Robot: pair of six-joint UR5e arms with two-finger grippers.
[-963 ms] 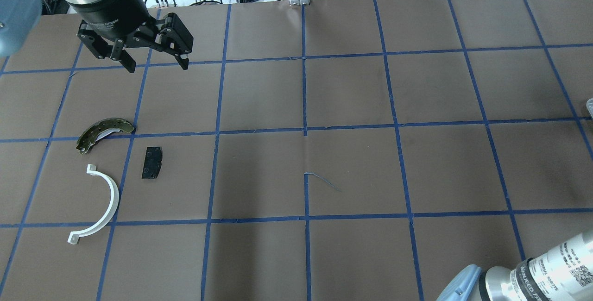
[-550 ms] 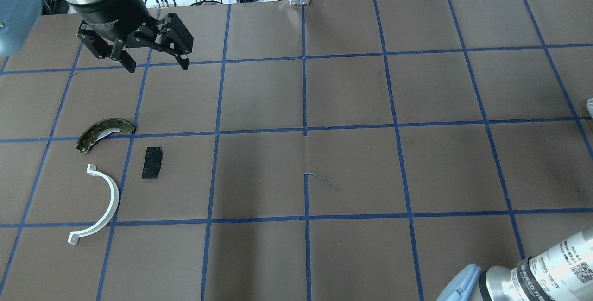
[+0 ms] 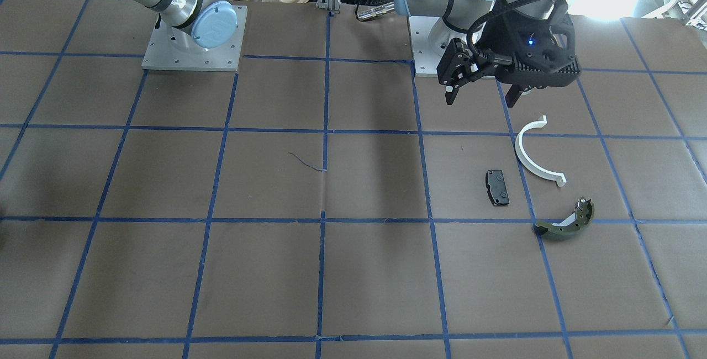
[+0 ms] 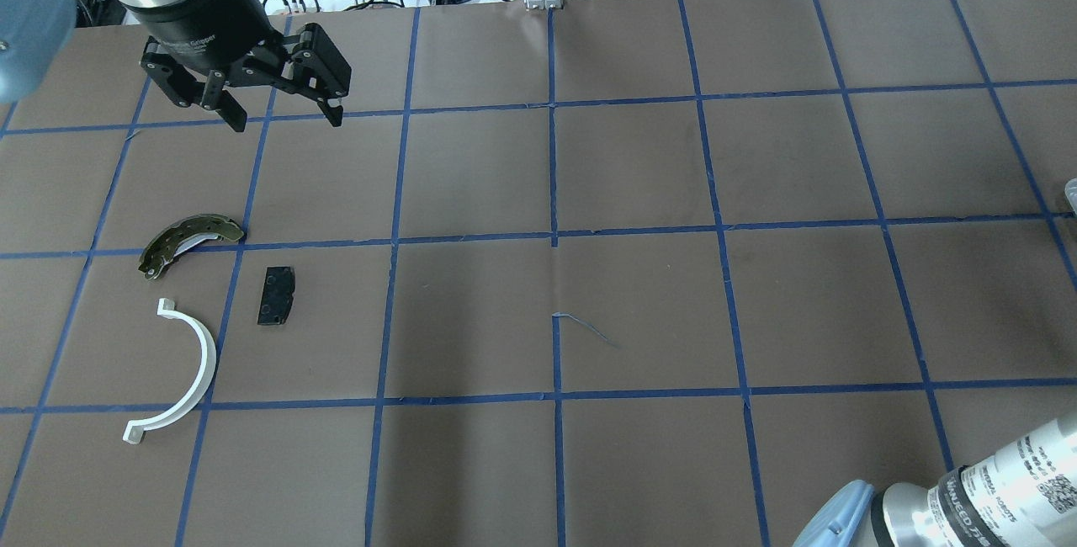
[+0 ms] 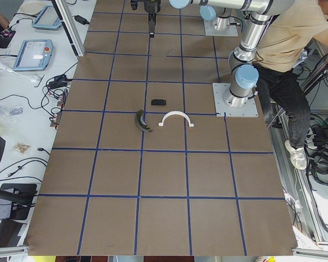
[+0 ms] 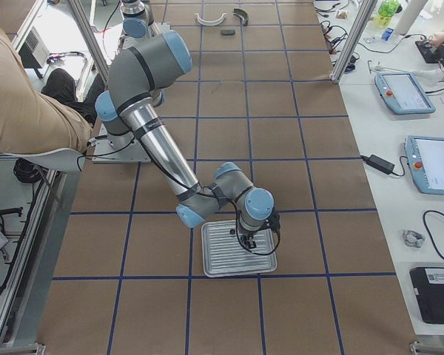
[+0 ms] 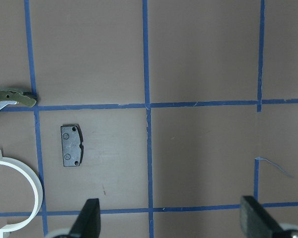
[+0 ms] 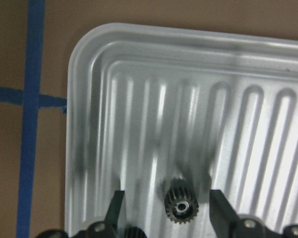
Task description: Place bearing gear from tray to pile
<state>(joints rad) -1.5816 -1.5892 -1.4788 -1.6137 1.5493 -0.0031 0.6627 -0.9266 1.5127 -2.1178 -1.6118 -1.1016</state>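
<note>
The small dark toothed bearing gear point(image 8: 181, 206) stands on the ribbed silver metal tray point(image 8: 89, 54), between the fingers of the right gripper point(image 8: 166, 196). The fingers are spread, with a gap showing on each side of the gear. Only the right wrist view shows the gear. The exterior right view shows the tray point(image 6: 218, 259) with the right gripper point(image 6: 253, 238) over it; the overhead view shows only a corner of the tray. Well apart from the tray lies the loose pile: white curved half-ring strip point(image 4: 209, 358), small black rectangular pad point(image 4: 276, 296), olive-green curved brake shoe point(image 4: 189, 241). The left gripper point(image 4: 286, 119) hangs spread and empty beyond them, where it was a second ago; the pile parts have not moved either.
</note>
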